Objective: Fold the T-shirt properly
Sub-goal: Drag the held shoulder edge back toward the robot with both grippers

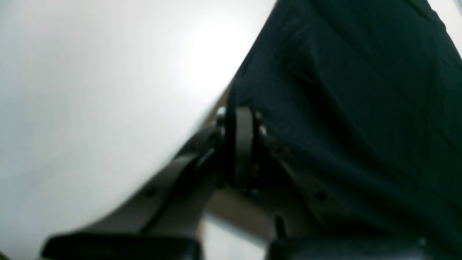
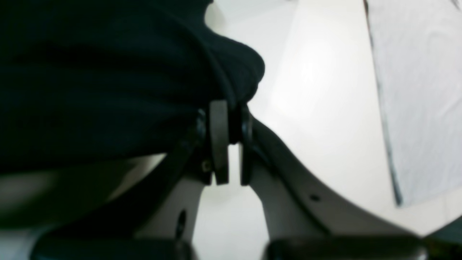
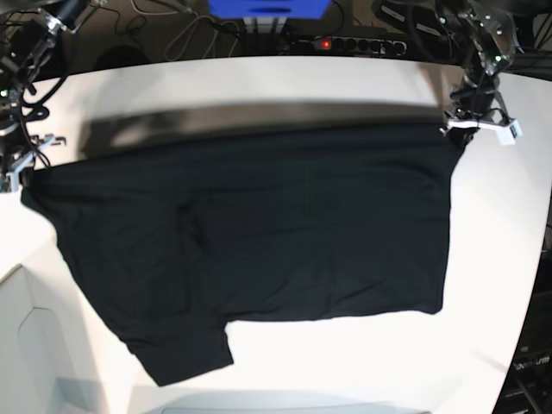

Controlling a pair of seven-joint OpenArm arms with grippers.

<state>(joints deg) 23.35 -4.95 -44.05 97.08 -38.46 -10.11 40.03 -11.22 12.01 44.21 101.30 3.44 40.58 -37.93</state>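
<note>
Nearest the base camera, one short sleeve of the large plain black cloth T-shirt (image 3: 259,241) trails at the front of the smooth white desk (image 3: 509,259), and the body spreads back across it. At the far edge the left pincer (image 3: 459,121) and the right pincer (image 3: 21,168) are each clamped narrow on a corner of the cloth. That hem is raised and stretched between them, probably to draw it back and lay it down flat.

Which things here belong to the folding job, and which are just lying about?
Job: T-shirt; left claw and right claw, both shut on its edge.
Lying about: grey cloth, power strip, cables.
</note>
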